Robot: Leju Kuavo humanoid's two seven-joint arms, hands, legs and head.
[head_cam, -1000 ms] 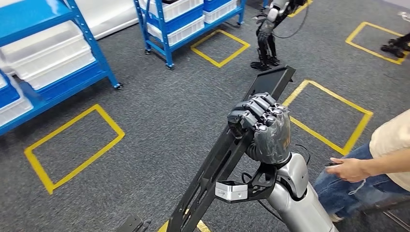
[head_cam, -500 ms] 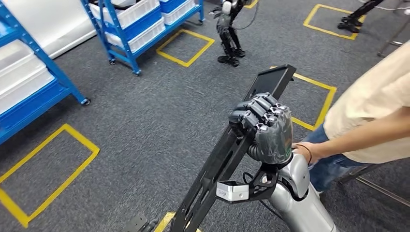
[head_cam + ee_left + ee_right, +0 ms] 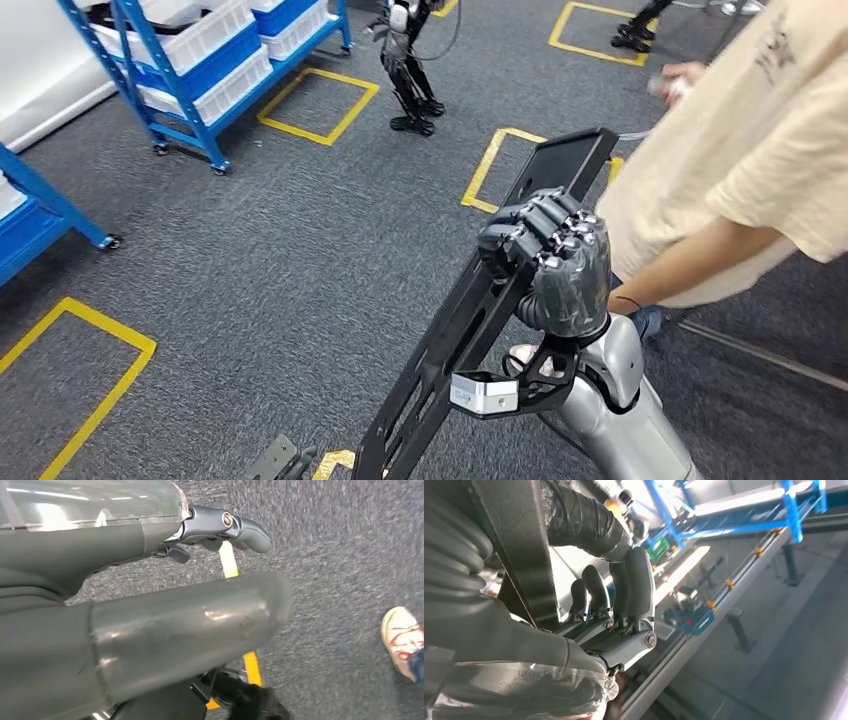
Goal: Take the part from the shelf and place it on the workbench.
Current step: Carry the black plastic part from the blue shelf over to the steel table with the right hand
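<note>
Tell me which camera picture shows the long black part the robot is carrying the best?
The head view. There the black part shows along most of its length, slanting up across the carpet, with the right hand gripping it near the upper end. The right wrist view shows a dark strip of it behind the fingers. The left wrist view gives no clear sight of it.
</note>
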